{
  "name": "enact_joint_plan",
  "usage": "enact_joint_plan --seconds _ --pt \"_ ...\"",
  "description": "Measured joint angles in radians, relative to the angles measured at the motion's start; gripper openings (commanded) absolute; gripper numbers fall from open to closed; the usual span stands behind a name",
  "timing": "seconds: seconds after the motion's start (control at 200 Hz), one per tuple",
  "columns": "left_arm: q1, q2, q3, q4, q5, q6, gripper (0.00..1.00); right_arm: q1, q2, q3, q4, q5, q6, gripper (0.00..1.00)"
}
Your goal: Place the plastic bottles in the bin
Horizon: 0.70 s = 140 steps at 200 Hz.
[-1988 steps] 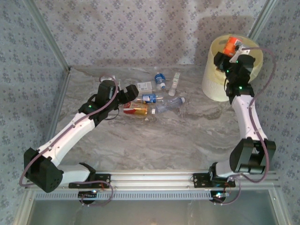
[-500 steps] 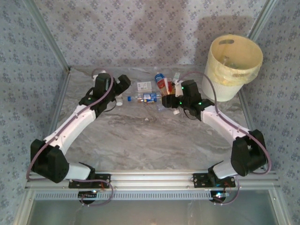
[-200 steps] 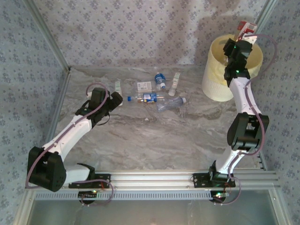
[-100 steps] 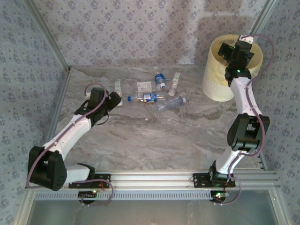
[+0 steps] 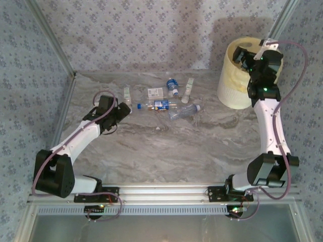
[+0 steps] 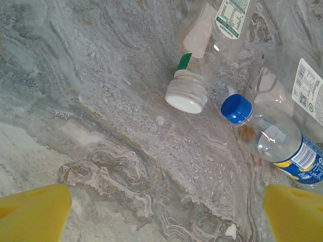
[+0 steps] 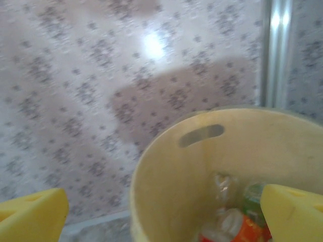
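over the bin, right fingers wide, arm upright, left fingers wide by bottles

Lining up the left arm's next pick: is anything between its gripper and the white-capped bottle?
Nothing visible. The open left gripper faces the white-capped bottle with only tabletop between them; the blue-capped bottle lies beside it, not in front.

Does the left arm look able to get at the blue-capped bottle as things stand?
Probably yes. The left gripper, jaws open, hovers just short of the blue-capped bottle, with bare table between. The white-capped bottle lies close beside it and may get nudged.
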Motion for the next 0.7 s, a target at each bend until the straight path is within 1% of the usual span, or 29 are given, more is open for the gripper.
enact_joint_plan --seconds 0.12,0.23,0.325,0.43,0.57,0.6,0.625,0.699 --pt "0.0 0.005 0.0 0.0 0.007 0.0 0.98 0.05 -0.016 -0.035 -0.046 -0.095 -0.015 1.0" --pt "0.0 0.007 0.0 0.001 0.007 0.0 0.98 0.133 -0.013 -0.066 -0.104 -0.13 -0.036 1.0" --pt "0.0 0.007 0.0 0.003 0.007 0.0 0.98 0.222 0.001 -0.098 -0.137 -0.117 -0.06 0.99" --pt "0.0 0.007 0.0 0.004 0.006 0.001 0.98 0.306 0.046 -0.119 -0.187 -0.054 -0.029 1.0" --pt "0.0 0.006 0.0 0.003 -0.006 0.005 0.98 0.377 0.089 -0.199 -0.226 0.055 0.167 1.0" --pt "0.002 0.006 0.0 0.003 -0.008 0.004 0.98 0.394 0.099 -0.219 -0.238 0.077 0.224 1.0" --pt "0.003 0.006 -0.001 0.004 -0.009 0.004 0.98 0.41 0.109 -0.229 -0.25 0.097 0.277 0.98" --pt "0.01 0.006 -0.002 0.003 -0.008 0.005 0.98 0.456 0.158 -0.22 -0.308 0.146 0.435 0.97"
